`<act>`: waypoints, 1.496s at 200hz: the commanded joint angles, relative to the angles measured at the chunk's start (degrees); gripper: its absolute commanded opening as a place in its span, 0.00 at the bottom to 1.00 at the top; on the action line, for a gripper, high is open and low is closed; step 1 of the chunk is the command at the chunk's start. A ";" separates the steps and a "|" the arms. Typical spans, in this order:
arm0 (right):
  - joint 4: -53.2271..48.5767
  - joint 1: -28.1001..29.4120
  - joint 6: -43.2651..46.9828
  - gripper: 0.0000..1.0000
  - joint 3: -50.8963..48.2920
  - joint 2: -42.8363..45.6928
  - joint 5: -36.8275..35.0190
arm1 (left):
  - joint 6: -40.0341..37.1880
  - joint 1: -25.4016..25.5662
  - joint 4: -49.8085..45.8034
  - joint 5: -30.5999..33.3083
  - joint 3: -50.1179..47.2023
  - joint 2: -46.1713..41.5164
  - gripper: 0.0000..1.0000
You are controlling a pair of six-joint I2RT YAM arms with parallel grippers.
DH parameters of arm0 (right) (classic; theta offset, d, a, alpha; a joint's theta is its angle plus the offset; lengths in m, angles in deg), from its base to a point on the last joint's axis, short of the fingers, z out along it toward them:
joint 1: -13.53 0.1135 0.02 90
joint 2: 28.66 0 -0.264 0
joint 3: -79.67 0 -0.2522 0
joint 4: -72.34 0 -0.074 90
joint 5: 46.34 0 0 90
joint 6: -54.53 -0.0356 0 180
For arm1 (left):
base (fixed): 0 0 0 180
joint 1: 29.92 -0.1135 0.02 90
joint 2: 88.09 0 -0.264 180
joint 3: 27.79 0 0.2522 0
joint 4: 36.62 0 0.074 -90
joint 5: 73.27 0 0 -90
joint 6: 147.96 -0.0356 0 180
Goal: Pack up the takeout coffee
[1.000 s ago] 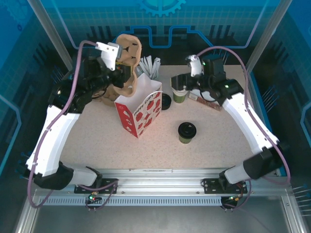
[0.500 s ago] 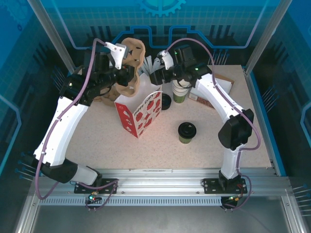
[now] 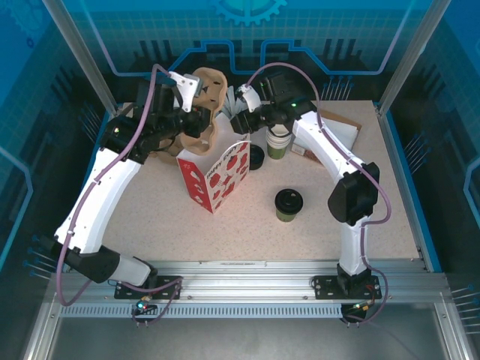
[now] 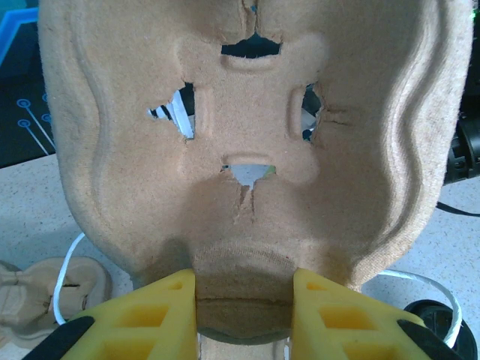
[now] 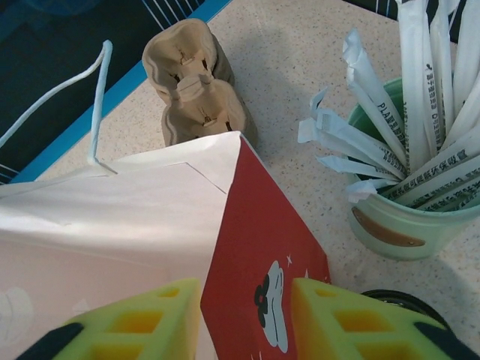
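Right gripper (image 5: 246,291) swung over to the red paper bag (image 3: 217,176) and straddles its top corner, can't tell if it's pinching. Left gripper (image 4: 244,283) clamps the cardboard cup carrier (image 4: 247,112) behind the bag. Takeout coffee (image 3: 289,203) sits lidded, right of the bag, apart.

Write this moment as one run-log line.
left gripper: shut on pulp cup carrier, held upright | right gripper: astride paper bag rim, grip unclear | lidded coffee cup: on table, unpacked
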 commanded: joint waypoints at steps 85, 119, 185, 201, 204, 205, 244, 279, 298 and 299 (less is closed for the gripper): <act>-1.95 0.38 -1.08 0.16 2.90 -0.65 -1.42 | -5.17 -0.51 6.70 -6.41 -6.26 -0.18 0.30; -2.30 0.37 -1.18 0.15 2.92 -0.48 -1.63 | -6.90 -0.67 6.97 -5.09 -7.40 0.25 0.29; -2.84 0.36 -1.25 0.14 3.43 -0.39 -2.03 | -7.47 -0.69 8.60 -4.72 -11.27 0.03 0.29; -2.90 0.38 -1.39 0.14 3.39 -0.41 -1.91 | -7.56 -0.68 8.88 -4.38 -11.90 0.20 0.29; -2.85 0.40 -1.45 0.14 3.29 -0.39 -1.97 | -7.56 -0.68 8.87 -4.43 -11.95 0.24 0.29; -2.84 0.39 -1.46 0.13 3.32 -0.39 -1.97 | -7.56 -0.68 8.89 -4.39 -11.99 0.25 0.29; -2.84 0.43 -1.69 0.12 3.39 -0.32 -1.88 | -7.62 -0.87 9.31 -3.98 -12.74 0.23 0.29; -2.83 0.43 -2.23 0.11 3.49 -0.32 -2.53 | -7.85 -1.03 8.69 -3.36 -13.79 -0.27 0.28; -2.78 0.36 -2.85 0.11 3.61 -0.30 -3.12 | -7.50 -1.12 8.26 -3.53 -14.36 -1.06 0.28; -2.77 0.37 -2.90 0.11 3.56 -0.34 -3.12 | -7.49 -1.12 8.24 -3.63 -14.39 -1.06 0.28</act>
